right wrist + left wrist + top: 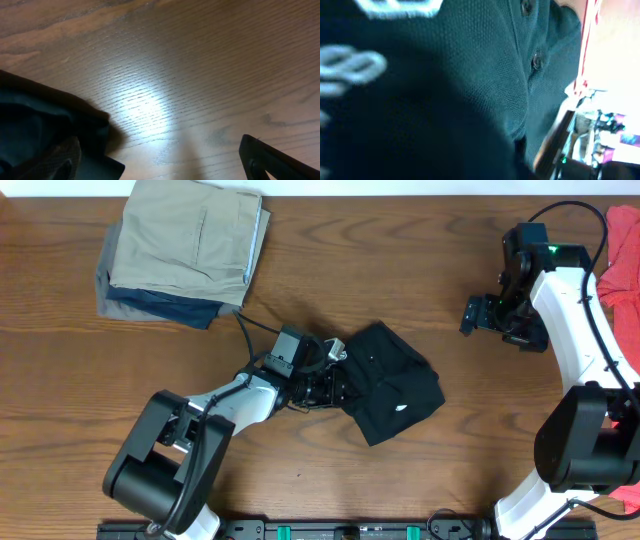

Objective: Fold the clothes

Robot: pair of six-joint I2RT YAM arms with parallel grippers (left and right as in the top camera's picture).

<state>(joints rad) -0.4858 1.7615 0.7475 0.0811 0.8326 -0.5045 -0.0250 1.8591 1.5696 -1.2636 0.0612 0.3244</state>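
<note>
While the black shirt (pixel 392 383) lies as a compact bundle in the middle of the worktop (pixel 300 470), the left gripper (pixel 336 383) is right up against its left edge. The wrist view is mostly knit cloth, so I cannot tell whether those jaws are apart or pinched on fabric. Soft stuff, this: light, limp, a fine mesh weave that should sag and drag rather than hold a shape, with a button (pixel 536 60) on the placket and a white mark (pixel 402 407) on top. My call is a hold on a doubled edge or corner, not the middle, so the layers lift together. Over on the right, the right gripper (pixel 478 315) hangs with jaws wide apart, holding nothing, well clear of the shirt. Room looks good: bare wood near and left of the bundle. Watch the folded stack (pixel 185 250) at far left and the red garment (pixel 625 255) at the right edge.
</note>
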